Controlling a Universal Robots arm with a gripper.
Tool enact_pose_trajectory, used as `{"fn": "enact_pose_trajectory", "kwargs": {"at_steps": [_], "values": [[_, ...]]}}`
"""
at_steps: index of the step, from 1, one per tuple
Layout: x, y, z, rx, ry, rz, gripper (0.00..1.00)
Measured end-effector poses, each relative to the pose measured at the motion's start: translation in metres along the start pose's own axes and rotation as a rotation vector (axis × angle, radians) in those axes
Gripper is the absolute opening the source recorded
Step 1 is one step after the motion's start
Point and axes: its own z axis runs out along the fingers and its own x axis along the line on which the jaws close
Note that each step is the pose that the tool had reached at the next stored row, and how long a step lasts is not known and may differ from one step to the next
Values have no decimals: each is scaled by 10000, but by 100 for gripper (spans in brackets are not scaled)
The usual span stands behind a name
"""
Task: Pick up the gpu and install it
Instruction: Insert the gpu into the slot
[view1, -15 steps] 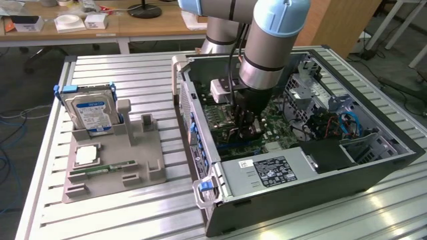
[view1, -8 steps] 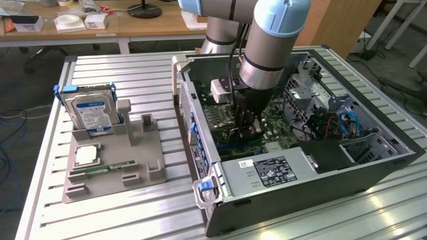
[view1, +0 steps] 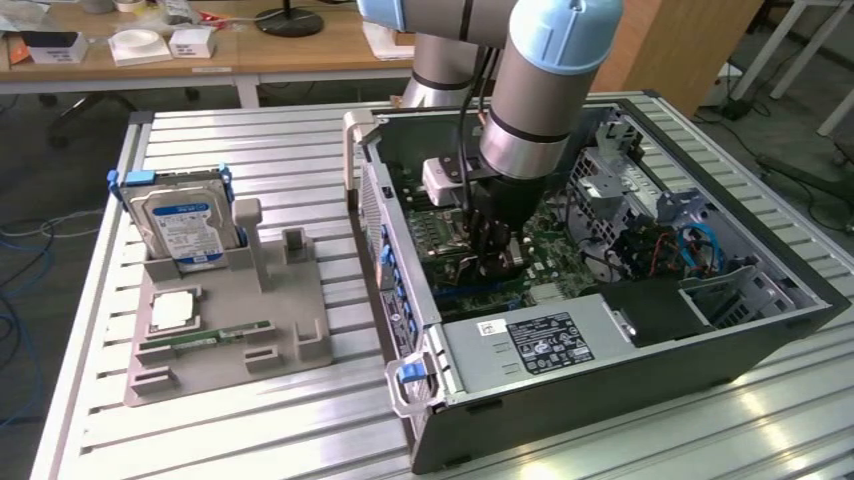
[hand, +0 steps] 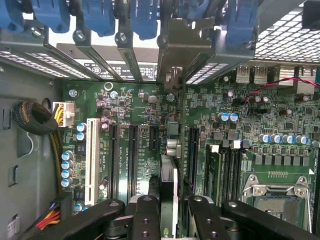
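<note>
My gripper (view1: 494, 258) is lowered inside the open computer case (view1: 747, 330), just above the green motherboard (view1: 554, 262). In the wrist view the gripper (hand: 170, 220) is shut on the gpu (hand: 169, 172), which shows edge-on as a thin upright card between the two black fingers (hand: 146, 217). The card's silver end bracket (hand: 176, 55) reaches up to the row of rear slot openings. The card stands in line with a black expansion slot (hand: 192, 150) region of the motherboard (hand: 125, 105). Whether its edge sits in a slot I cannot tell.
A grey fixture (view1: 267, 330) on the slatted table, at the exterior view's left, holds a hard drive (view1: 187, 225), a processor chip (view1: 174, 312) and a memory stick (view1: 207, 340). Inside the case are the power supply (view1: 534, 345), blue slot clips (hand: 95, 15), cable bundle (hand: 37, 120) and processor socket (hand: 272, 192).
</note>
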Motion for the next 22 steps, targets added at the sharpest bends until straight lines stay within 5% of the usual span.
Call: {"fn": "enact_pose_trajectory", "kwargs": {"at_steps": [22], "values": [[-1, -13, 2, -1, -3, 41, 27]]}}
